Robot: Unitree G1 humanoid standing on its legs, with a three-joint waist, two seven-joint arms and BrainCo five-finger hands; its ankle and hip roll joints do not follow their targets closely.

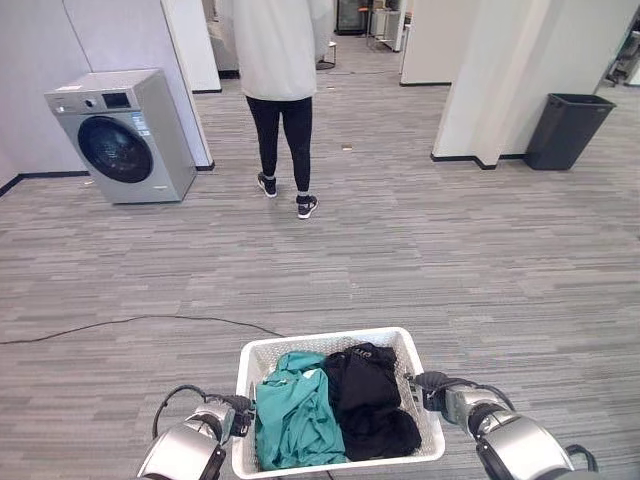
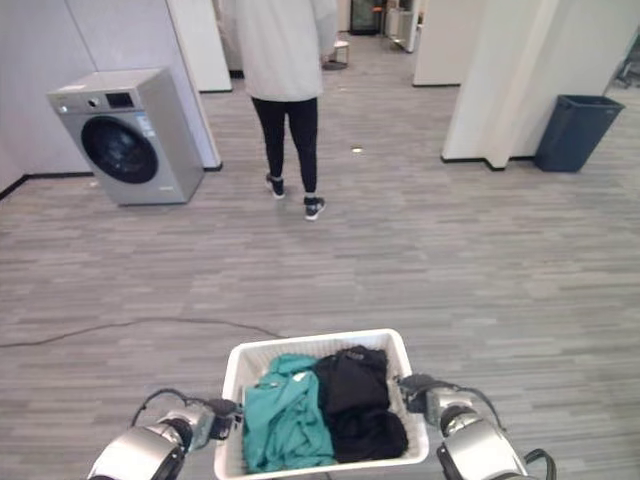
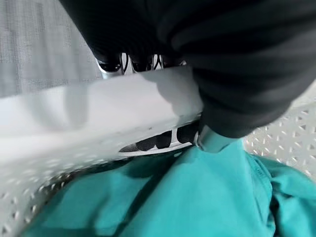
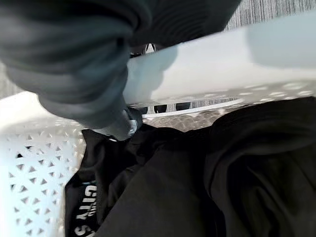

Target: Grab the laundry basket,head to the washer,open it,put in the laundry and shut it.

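White basket (image 1: 410, 357) clamped by left hand (image 3: 158, 140) and right hand (image 4: 163, 106); garment lettering seemingly partial.

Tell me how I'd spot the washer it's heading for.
Look at the far left wall, past the person standing in the aisle. The washer is the silver-grey box on the floor there, with a round dark door on its front, shut. The dark bin far right is open-topped and doorless.
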